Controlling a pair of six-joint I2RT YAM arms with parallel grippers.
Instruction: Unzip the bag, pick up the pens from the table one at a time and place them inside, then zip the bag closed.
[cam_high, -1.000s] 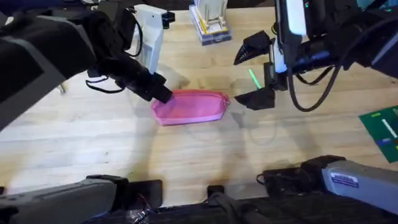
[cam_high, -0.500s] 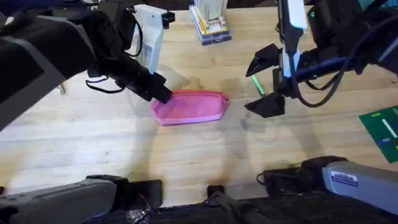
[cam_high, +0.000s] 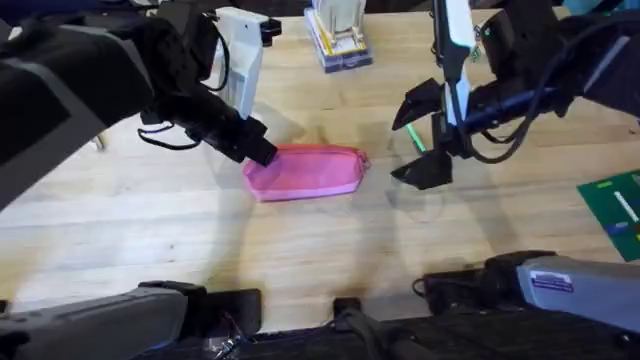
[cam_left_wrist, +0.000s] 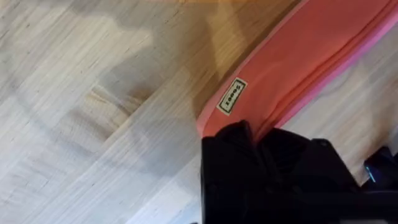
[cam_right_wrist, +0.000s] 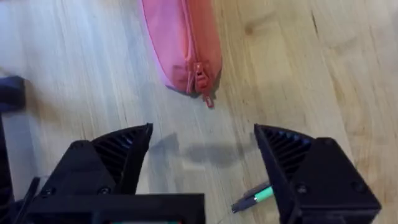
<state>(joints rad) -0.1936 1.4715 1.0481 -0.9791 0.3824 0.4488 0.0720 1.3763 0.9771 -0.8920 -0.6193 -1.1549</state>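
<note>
The pink bag (cam_high: 305, 172) lies on the table (cam_high: 150, 240) with its zipper pull (cam_right_wrist: 203, 78) at the right end. My left gripper (cam_high: 258, 150) is shut on the bag's left end; in the left wrist view its black fingers (cam_left_wrist: 231, 149) pinch the fabric of the bag (cam_left_wrist: 298, 62) beside a small label. My right gripper (cam_high: 420, 137) hovers open just right of the bag. A green pen (cam_high: 414, 137) lies on the wood below its spread fingers. In the right wrist view the pen (cam_right_wrist: 255, 196) lies near one finger (cam_right_wrist: 292, 155), and the bag (cam_right_wrist: 180, 37) is farther off.
The white piece behind the left gripper is part of my left arm. A stack of flat cases (cam_high: 338, 38) sits at the back middle. A green object (cam_high: 615, 210) lies at the right edge. Bare wood stretches in front of the bag.
My open right gripper has drifted slightly right and toward the table's near side, staying over the pen. The left gripper and the bag have not moved.
</note>
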